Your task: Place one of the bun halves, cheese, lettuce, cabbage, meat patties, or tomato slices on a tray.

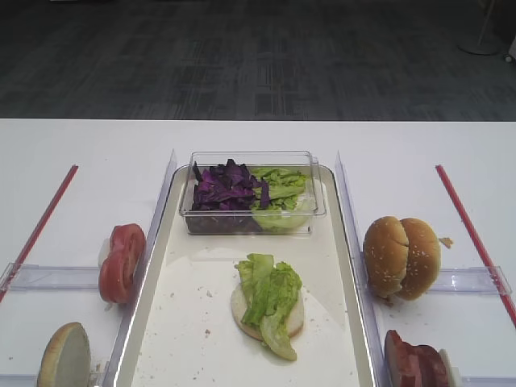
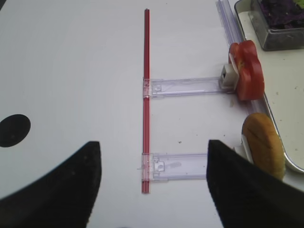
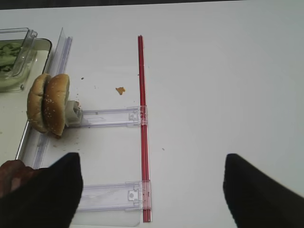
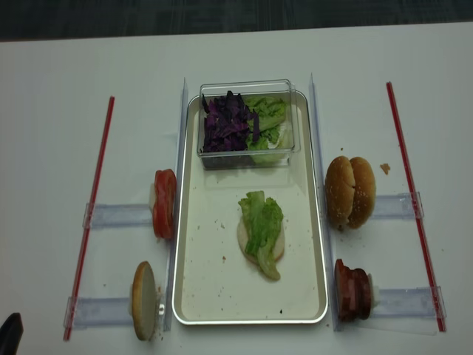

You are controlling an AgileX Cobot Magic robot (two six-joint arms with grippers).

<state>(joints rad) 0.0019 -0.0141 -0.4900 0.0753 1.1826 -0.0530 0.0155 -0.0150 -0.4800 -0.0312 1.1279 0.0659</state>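
Observation:
On the cream tray (image 1: 343, 242) lies a bun half (image 1: 295, 316), cut face up, with a lettuce (image 1: 270, 297) leaf draped over it. Purple cabbage (image 1: 226, 187) and more lettuce fill a clear box at the tray's far end. Tomato slices (image 2: 248, 76) and another bun half (image 2: 263, 148) stand on edge left of the tray. Two bun halves (image 3: 48, 102) and meat patties (image 3: 13, 178) stand on its right. Cheese is out of view. My left gripper (image 2: 153, 142) and right gripper (image 3: 152, 155) both hang open and empty over bare table beside the red strips.
Red strips (image 1: 472, 230) (image 2: 146, 95) run along both outer sides, joined to clear plastic holders (image 3: 111, 116) (image 2: 185, 86) that reach toward the tray. Clear rails (image 1: 348, 201) flank the tray. A crumb (image 3: 120, 90) lies near the right strip.

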